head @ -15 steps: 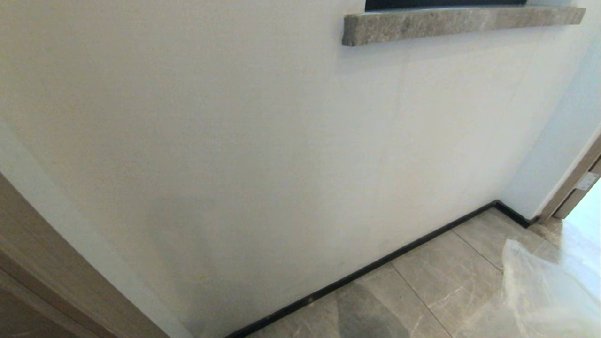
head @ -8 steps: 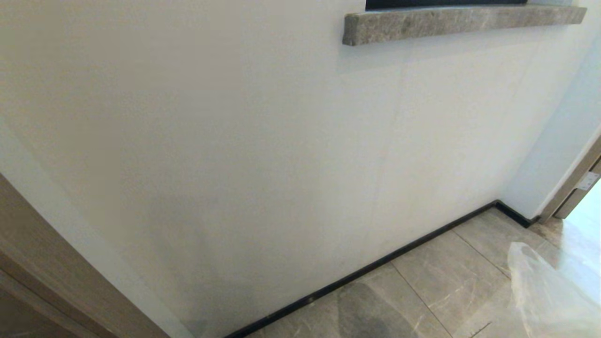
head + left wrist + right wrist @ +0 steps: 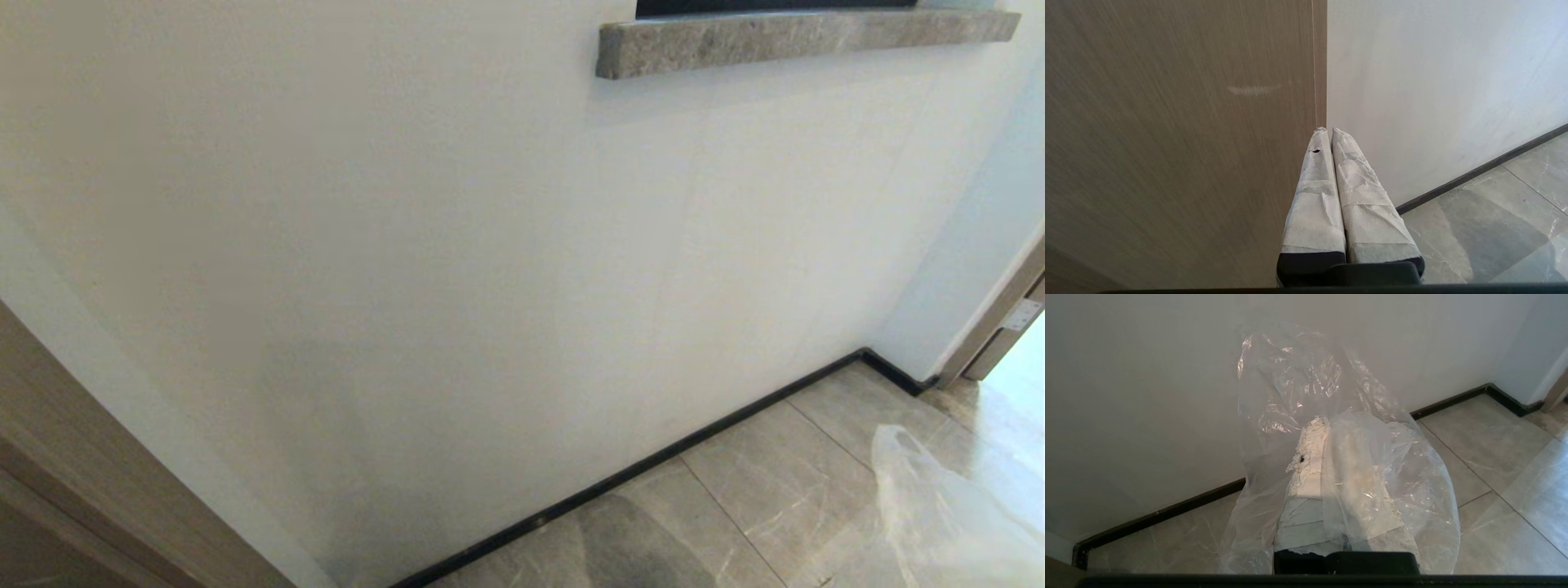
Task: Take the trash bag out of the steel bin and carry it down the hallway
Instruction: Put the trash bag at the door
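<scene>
The trash bag [image 3: 939, 506], thin clear plastic, hangs at the lower right of the head view above the grey hallway tiles [image 3: 775, 482]. In the right wrist view the trash bag [image 3: 1290, 388] billows up in front of the white wall and drapes over my right gripper [image 3: 1323, 420], whose tape-wrapped fingers are shut on its film. My left gripper [image 3: 1329, 130] is shut with nothing in it, its tips close to a brown door panel [image 3: 1167, 143]. The steel bin is out of view.
A white wall fills most of the head view, with a black baseboard [image 3: 653, 465] along its foot. A grey stone sill [image 3: 800, 41] juts out high on the right. A brown door panel [image 3: 82, 490] stands at the left and a door frame [image 3: 1012, 327] at the right.
The bag's top edge has swayed to the right and back to the left in the head view. Wall, sill and floor stay where they were.
</scene>
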Tool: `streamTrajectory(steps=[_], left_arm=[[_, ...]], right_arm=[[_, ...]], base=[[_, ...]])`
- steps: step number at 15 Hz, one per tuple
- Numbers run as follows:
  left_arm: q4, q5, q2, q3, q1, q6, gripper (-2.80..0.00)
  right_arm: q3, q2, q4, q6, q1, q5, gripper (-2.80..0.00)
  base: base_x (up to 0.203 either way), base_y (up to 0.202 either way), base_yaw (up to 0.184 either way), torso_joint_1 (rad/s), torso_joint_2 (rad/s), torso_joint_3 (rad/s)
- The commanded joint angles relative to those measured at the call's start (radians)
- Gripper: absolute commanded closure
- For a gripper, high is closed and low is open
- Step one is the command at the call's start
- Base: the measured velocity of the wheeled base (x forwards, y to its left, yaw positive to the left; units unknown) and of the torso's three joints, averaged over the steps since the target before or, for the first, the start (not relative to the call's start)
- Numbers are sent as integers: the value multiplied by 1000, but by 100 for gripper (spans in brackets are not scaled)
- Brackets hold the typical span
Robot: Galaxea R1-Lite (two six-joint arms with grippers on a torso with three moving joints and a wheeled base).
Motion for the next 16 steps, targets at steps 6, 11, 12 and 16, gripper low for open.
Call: streamTrajectory(steps=[6, 11, 12, 16], left_arm=[[0, 0, 0, 0, 0, -1, 0], [0, 0, 0, 0, 0, 0, 0], [0, 0, 0, 0, 0, -1, 0], [0, 0, 0, 0, 0, -1, 0]], right_arm=[[1, 1, 1, 6, 1, -1, 0], [1, 1, 1, 5, 1, 0, 0], [2, 1, 1, 5, 1, 0, 0], [2, 1, 1, 5, 1, 0, 0]], base=[[0, 0, 0, 0, 0, 0], [0, 0, 0, 0, 0, 0], [0, 0, 0, 0, 0, 0], [0, 0, 0, 3, 3, -101]])
